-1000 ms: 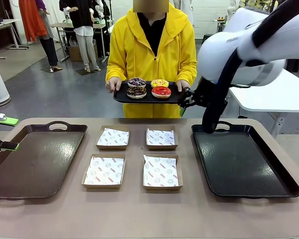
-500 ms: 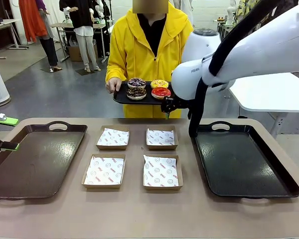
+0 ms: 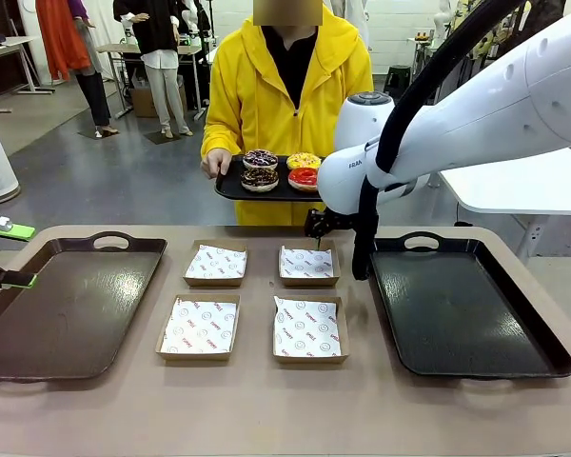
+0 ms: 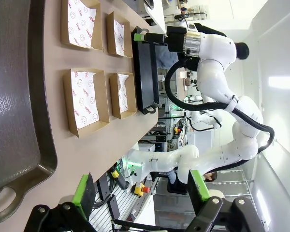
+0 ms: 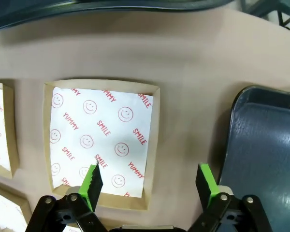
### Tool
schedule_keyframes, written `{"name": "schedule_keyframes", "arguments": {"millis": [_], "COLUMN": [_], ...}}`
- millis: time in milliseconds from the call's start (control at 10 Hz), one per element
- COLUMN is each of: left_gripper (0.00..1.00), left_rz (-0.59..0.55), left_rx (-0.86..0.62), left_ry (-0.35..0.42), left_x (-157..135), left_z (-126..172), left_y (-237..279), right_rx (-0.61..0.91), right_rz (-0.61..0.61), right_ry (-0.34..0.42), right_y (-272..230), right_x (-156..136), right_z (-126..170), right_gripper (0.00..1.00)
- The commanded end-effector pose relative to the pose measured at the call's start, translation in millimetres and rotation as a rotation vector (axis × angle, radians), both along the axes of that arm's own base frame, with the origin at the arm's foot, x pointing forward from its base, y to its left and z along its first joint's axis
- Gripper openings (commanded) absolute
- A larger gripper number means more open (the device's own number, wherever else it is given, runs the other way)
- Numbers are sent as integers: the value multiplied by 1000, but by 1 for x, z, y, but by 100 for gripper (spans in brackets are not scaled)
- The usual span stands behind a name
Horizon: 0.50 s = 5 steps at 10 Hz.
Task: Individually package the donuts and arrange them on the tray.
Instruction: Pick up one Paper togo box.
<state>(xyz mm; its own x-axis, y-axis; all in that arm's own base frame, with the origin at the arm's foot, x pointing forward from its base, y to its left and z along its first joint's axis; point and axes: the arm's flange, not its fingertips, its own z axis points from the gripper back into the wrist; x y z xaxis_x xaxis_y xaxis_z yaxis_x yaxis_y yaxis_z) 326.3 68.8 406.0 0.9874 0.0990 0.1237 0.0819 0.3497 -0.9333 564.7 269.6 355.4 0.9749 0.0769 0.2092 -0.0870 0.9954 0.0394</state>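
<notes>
At the table's far side a person holds a small black tray [image 3: 230, 188] carrying the donuts: chocolate with pale sprinkles [image 3: 260, 157], chocolate with crumbs [image 3: 259, 178], yellow-frosted [image 3: 305, 160] and red-glazed [image 3: 305, 177]. My right gripper [image 3: 316, 228] hangs just below that tray, above the far right box [image 3: 307, 264]. In the right wrist view this gripper [image 5: 150, 181] is open and holds nothing, with the box's printed paper [image 5: 101, 140] beneath it. At the table's left edge my left gripper [image 3: 8, 255] stands open, its pads [image 4: 83, 190] spread wide and nothing between them.
Four paper-lined cardboard boxes sit mid-table, among them the far left [image 3: 216, 264], near left [image 3: 199, 327] and near right [image 3: 309, 328]. A large dark tray lies on the left [image 3: 67, 305] and another on the right [image 3: 466, 305]. My right arm [image 4: 203, 46] reaches in from the right.
My right arm has swung left and down, from beside the person's tray to above the far right box. The left gripper and the person's tray have hardly moved.
</notes>
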Motion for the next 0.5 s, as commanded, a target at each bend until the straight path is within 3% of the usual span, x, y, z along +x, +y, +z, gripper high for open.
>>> {"name": "schedule_keyframes", "arguments": {"millis": [0,400], "left_gripper": [100,100], "left_rz": [4,4], "left_rx": [-21,-21], "left_ry": [-5,-5], "left_x": [0,0], "left_z": [1,1], "left_y": [1,1], "right_rx": [11,5], "right_rz": [-42,-25], "right_ry": [-8,32], "right_y": [5,4], "right_x": [1,0], "right_z": [-3,-20], "right_gripper": [100,100]}}
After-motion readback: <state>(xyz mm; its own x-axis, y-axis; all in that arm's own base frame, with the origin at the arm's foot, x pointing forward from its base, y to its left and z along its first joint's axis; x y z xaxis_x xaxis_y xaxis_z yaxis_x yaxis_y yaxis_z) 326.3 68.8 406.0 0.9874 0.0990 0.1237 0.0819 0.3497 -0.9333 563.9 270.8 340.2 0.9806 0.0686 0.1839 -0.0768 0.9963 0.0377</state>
